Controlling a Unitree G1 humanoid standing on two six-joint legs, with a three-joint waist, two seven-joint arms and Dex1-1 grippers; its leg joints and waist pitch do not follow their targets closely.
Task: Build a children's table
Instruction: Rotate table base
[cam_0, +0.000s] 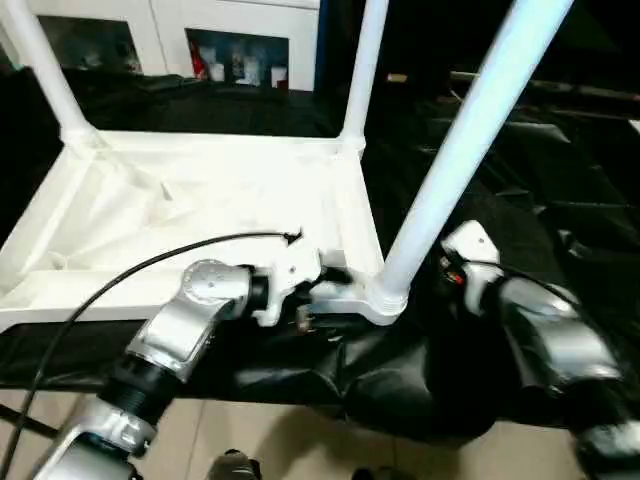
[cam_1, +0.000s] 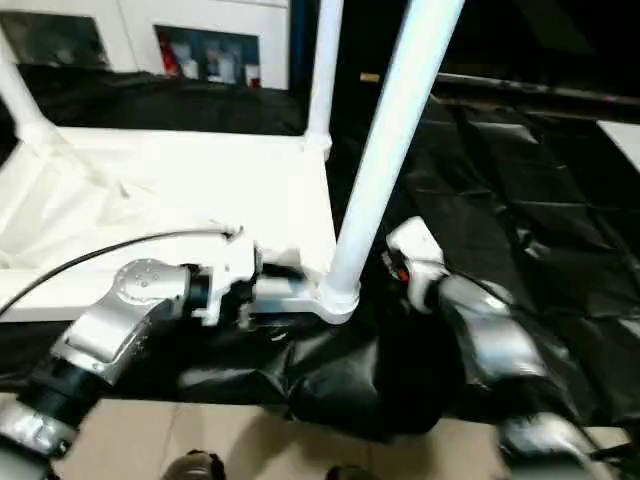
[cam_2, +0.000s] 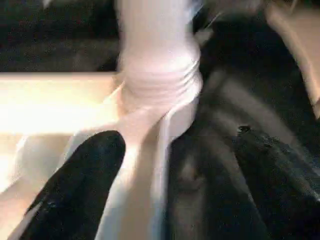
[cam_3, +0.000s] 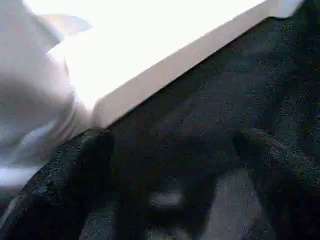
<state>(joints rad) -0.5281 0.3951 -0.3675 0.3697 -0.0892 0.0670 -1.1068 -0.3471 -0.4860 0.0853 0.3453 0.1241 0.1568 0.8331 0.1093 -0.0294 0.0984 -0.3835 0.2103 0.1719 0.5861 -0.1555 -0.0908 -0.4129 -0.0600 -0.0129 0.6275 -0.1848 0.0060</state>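
1. The left arm (cam_0: 185, 325) reaches in from the lower left, with its silver forearm angled up toward the near right corner of the tabletop (cam_0: 200, 200). A black cable (cam_0: 130, 270) runs along the arm to the wrist.
2. The left gripper (cam_2: 175, 165) sits at that corner. Its two black fingers (cam_2: 80, 185) stand wide apart on either side of the corner edge and clamp nothing.
3. The right arm (cam_0: 545, 345) comes in from the lower right, and its white wrist housing lies just beside the base of the nearest leg (cam_0: 460, 150).
4. The right gripper (cam_3: 172, 175) points at the tabletop's side edge. Its fingers (cam_3: 70, 175) are spread wide with only black cloth between them, and it holds nothing.
5. The tabletop is white plastic and lies upside down on a black cloth (cam_0: 520, 200), so the recessed underside faces up.
6. Three white tubular legs stand in corner sockets: the nearest leg at the near right corner, a second leg (cam_0: 362, 70) at the far right corner, and a third leg (cam_0: 45, 70) at the far left corner.
7. The nearest leg sits in a ringed round socket (cam_2: 160, 80) and leans toward the upper right.
8. A white cabinet (cam_0: 200, 40) stands behind the work surface.
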